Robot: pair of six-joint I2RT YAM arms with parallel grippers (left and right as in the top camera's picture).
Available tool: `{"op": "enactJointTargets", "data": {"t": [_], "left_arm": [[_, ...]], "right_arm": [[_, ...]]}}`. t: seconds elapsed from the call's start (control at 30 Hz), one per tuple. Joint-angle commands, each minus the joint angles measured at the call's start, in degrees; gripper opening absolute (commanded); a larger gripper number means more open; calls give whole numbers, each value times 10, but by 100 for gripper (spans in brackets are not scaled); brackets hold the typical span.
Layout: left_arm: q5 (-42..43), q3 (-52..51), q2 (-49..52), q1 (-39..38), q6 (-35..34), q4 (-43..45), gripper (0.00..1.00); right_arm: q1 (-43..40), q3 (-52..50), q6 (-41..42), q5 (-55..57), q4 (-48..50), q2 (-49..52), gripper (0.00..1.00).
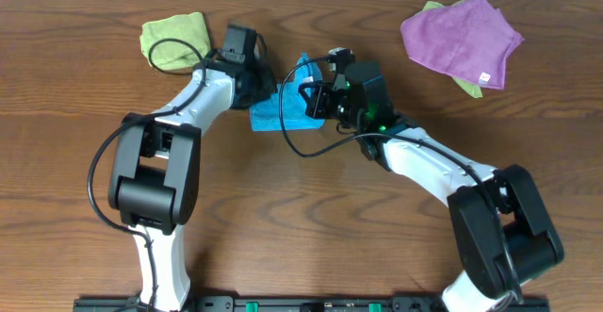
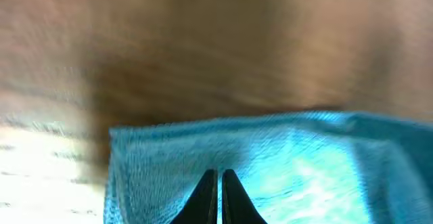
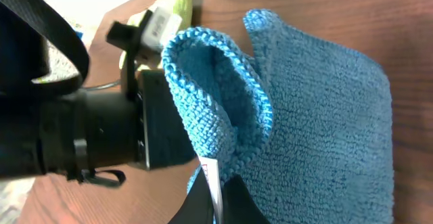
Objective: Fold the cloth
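The sky-blue cloth (image 1: 281, 112) lies bunched at the table's middle, between my two grippers. My left gripper (image 1: 256, 88) is at its left edge. In the left wrist view its fingers (image 2: 220, 178) are shut, with the cloth (image 2: 298, 156) spread around and beyond the tips. My right gripper (image 1: 316, 100) is at the cloth's right side. In the right wrist view its fingers (image 3: 216, 190) are shut on the cloth's edge at its white label, and a fold of cloth (image 3: 216, 95) stands up above them. The left gripper's black body (image 3: 101, 132) sits just behind that fold.
A lime-green cloth (image 1: 174, 41) lies at the back left, close to the left arm. A purple cloth (image 1: 462, 37) lies at the back right on top of another lime-green cloth (image 1: 468, 88). The wooden table (image 1: 311, 218) lies in front of the arms.
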Motion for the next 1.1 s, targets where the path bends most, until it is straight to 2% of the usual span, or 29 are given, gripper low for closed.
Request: {"op": "enactJointTargets", "data": {"t": [0.0, 0.33, 0.63, 1.0, 1.03, 1.07], "left_arm": [[-12, 31, -24, 17, 5, -7, 6], [-38, 85, -36, 53, 31, -67, 6], [-68, 134, -42, 88, 58, -115, 6], [-68, 146, -55, 114, 65, -122, 6], [-68, 146, -57, 115, 65, -122, 5], [-68, 146, -59, 116, 65, -122, 6]], "right_arm": [[5, 1, -18, 7, 6, 6, 1], [29, 56, -37, 4, -1, 65, 1], [54, 124, -52, 4, -46, 120, 1], [70, 155, -53, 4, -64, 169, 1], [70, 155, -53, 4, -64, 171, 4], [71, 155, -53, 4, -63, 172, 13]]}}
